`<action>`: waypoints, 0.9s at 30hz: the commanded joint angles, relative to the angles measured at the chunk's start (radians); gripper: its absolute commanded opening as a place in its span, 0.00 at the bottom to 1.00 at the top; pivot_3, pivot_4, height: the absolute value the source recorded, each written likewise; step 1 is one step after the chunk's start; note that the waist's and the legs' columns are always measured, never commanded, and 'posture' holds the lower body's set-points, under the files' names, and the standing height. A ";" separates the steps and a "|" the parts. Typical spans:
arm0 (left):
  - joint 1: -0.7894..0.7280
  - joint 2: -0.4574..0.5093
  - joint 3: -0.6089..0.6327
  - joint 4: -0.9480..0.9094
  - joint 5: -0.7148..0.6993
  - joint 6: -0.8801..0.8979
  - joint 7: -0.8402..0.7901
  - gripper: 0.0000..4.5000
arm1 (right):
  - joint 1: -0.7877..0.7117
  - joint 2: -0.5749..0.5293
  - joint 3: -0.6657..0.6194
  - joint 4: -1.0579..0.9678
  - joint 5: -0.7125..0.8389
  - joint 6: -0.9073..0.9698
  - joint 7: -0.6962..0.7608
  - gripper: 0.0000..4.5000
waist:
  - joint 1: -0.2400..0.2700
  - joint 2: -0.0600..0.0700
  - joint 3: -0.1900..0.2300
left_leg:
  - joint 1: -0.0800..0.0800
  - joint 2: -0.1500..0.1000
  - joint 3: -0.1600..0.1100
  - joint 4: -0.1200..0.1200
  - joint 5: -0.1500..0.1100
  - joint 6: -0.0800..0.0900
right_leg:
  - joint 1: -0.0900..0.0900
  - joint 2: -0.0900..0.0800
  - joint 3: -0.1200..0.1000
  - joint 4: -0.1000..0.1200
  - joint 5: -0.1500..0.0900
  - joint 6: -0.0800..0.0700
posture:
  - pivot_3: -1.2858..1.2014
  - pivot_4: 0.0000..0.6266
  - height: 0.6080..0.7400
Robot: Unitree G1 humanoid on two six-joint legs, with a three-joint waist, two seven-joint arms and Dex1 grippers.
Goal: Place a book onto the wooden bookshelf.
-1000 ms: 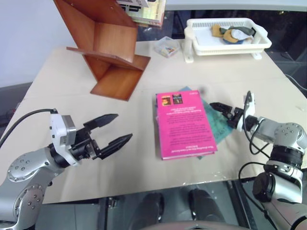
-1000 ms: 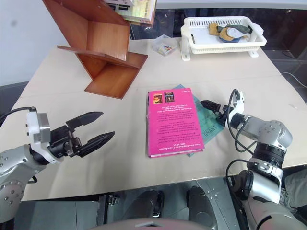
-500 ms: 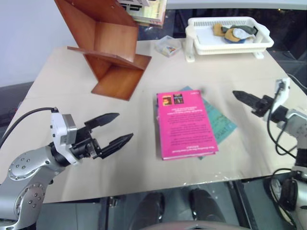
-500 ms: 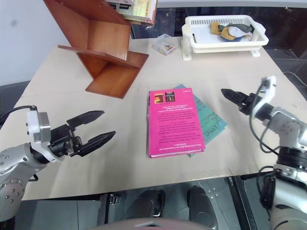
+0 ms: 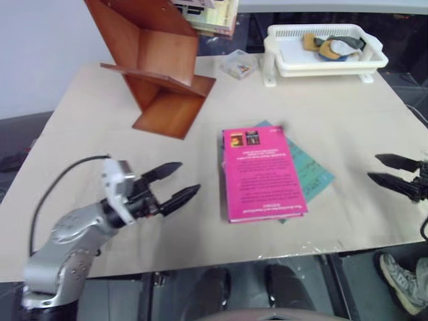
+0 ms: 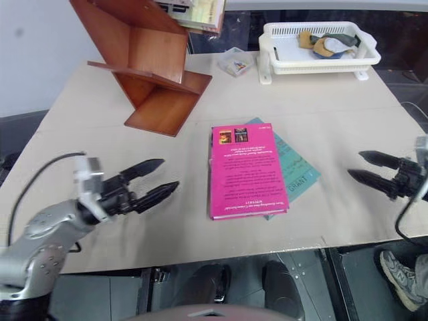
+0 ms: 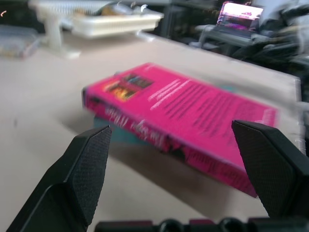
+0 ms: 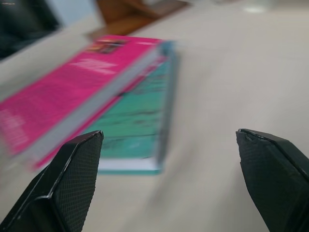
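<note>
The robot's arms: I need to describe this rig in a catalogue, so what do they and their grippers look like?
Both arms are silver-grey metal with rounded joint housings studded with small bolts. The left gripper has two tapered black fingers with a fine cross-hatched texture, mounted on a black base behind which sits a white block. A black cable loops from that wrist back along the arm. The right gripper has matching pointed black fingers.

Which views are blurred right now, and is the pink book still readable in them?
Left wrist view: the book is smeared, cover text unreadable, while the left tool's fingers stay crisp. Right wrist view: the same blur on the book and the teal book under it. Right eye view: fairly sharp, text lines visible, soft shadow beside the book.
</note>
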 commanded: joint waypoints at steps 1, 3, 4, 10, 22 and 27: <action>-0.082 -0.072 -0.029 0.021 -0.066 0.083 0.117 0.98 | 0.051 -0.051 -0.046 -0.076 0.009 -0.059 0.067 1.00 | 0.004 0.000 0.000 | 0.000 0.000 0.000 0.001 0.000 0.000 | 0.000 0.000 0.000 0.001 0.000 0.000 | 0.52 0.24 1.00; -0.128 -0.125 -0.054 0.054 -0.101 0.150 0.174 0.98 | 0.105 -0.067 -0.055 -0.122 0.008 -0.079 0.090 1.00 | 0.005 -0.001 0.000 | 0.000 0.000 -0.001 0.001 0.000 0.000 | 0.000 0.000 -0.001 0.001 0.000 0.000 | 0.52 0.24 1.00; -0.143 -0.147 -0.056 0.067 -0.126 0.176 0.195 0.98 | 0.121 -0.071 -0.057 -0.138 0.009 -0.085 0.093 1.00 | 0.006 -0.001 0.000 | 0.000 0.000 -0.001 0.001 0.000 0.000 | 0.000 0.000 -0.001 0.001 0.000 0.000 | 0.52 0.24 1.00; -0.233 -0.257 -0.074 0.163 -0.197 0.309 0.316 0.98 | 0.177 -0.058 -0.075 -0.228 0.059 -0.066 0.067 1.00 | 0.004 -0.001 0.000 | 0.000 -0.001 -0.001 0.002 0.000 0.000 | 0.000 0.000 0.000 0.003 0.000 0.000 | 0.52 0.24 1.00; -0.442 -0.335 -0.022 0.450 -0.319 0.533 0.405 0.98 | 0.182 -0.018 -0.067 -0.359 0.134 -0.028 0.009 1.00 | 0.010 -0.002 0.001 | 0.000 -0.002 -0.002 0.005 0.003 -0.004 | 0.000 0.002 -0.001 0.005 0.000 0.000 | 0.52 0.24 1.00; -0.386 -0.335 -0.001 0.372 -0.412 0.630 0.414 0.98 | 0.206 -0.007 -0.074 -0.368 0.131 -0.038 -0.001 1.00 | 0.010 -0.002 0.001 | 0.000 -0.002 -0.001 0.005 0.003 -0.005 | 0.000 0.000 0.000 0.005 0.000 0.000 | 0.52 0.24 1.00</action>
